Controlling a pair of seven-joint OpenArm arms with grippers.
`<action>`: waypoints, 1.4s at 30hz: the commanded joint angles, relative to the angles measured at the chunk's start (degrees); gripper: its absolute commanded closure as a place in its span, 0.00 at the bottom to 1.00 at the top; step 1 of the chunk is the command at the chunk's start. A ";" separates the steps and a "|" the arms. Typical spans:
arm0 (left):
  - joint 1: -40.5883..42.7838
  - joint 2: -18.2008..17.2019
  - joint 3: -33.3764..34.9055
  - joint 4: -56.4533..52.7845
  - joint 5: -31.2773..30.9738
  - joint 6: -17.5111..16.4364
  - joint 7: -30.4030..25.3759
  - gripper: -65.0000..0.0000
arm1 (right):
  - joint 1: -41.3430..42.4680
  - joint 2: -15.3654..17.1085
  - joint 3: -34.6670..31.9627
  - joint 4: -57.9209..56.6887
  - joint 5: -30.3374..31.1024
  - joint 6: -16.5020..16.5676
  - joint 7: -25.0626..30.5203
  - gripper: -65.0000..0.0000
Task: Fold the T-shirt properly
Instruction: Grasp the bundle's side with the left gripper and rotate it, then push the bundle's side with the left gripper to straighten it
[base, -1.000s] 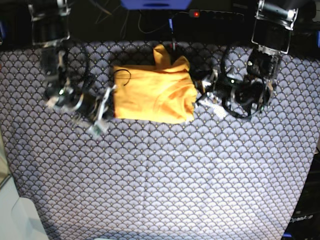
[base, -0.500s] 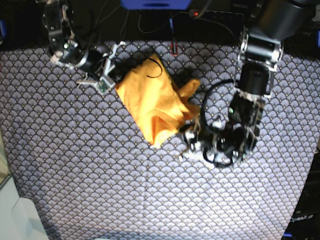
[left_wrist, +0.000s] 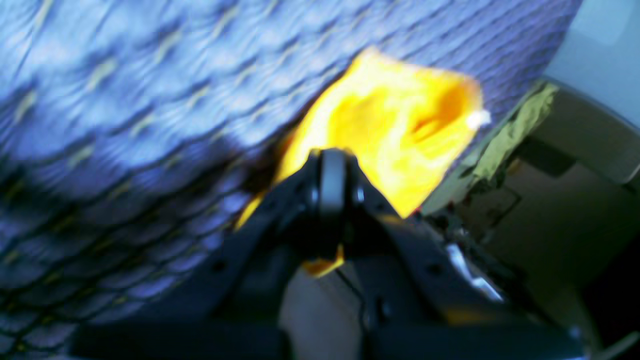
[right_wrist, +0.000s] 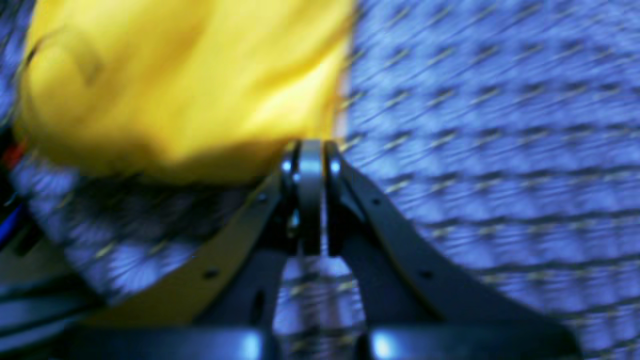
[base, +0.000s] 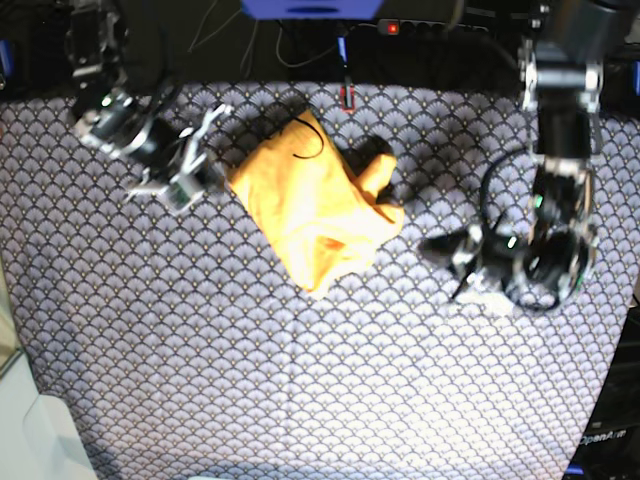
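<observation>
Base view: the T-shirt (base: 315, 210) is lying as a rough, skewed yellow-orange bundle on the upper middle of the tabletop (base: 320, 380), one corner pointing toward the near edge and a loose flap bunching on the side facing the left arm.
T-shirt state: it is sitting partly folded but crooked; edges are not lining up, and wrinkles are showing across the top layer.
Handling: judging by the creases and sagging corners, the cloth is behaving as soft, light and limp, so it is likely to be drooping and sliding on itself when lifted; nothing about it is looking fragile.
Where to grip: pinching a corner or hem edge through all layers is looking safer than grabbing the middle, which would be bunching the fold.
Right end effector (base: 200, 175): its jaws are pressing fully together, sitting just beside the T-shirt's far corner; the right wrist view, though blurred, is showing the tips closed at the cloth's edge, and whether fabric is pinched I cannot tell.
Left end effector (base: 450, 250): its jaws are also closed, standing apart from the T-shirt in the base view, holding nothing visible there; the blurred left wrist view is showing yellow cloth beyond the tips.
Surroundings: the scallop-patterned tablecloth (base: 150, 330) is covering the tabletop, with cables (base: 300, 45) trailing at the far edge.
</observation>
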 joint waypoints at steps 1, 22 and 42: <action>-0.51 -1.76 -1.59 2.75 -1.48 -0.06 0.41 1.00 | 1.22 0.38 0.23 0.48 0.67 0.32 0.99 1.00; 4.86 12.66 4.30 4.16 11.44 0.03 0.41 1.00 | 4.74 -4.46 -1.97 -8.93 0.67 0.32 1.08 1.00; -2.97 13.27 -6.60 2.49 14.25 -0.32 0.41 1.00 | -4.84 -5.69 3.05 1.62 0.67 0.32 1.43 1.00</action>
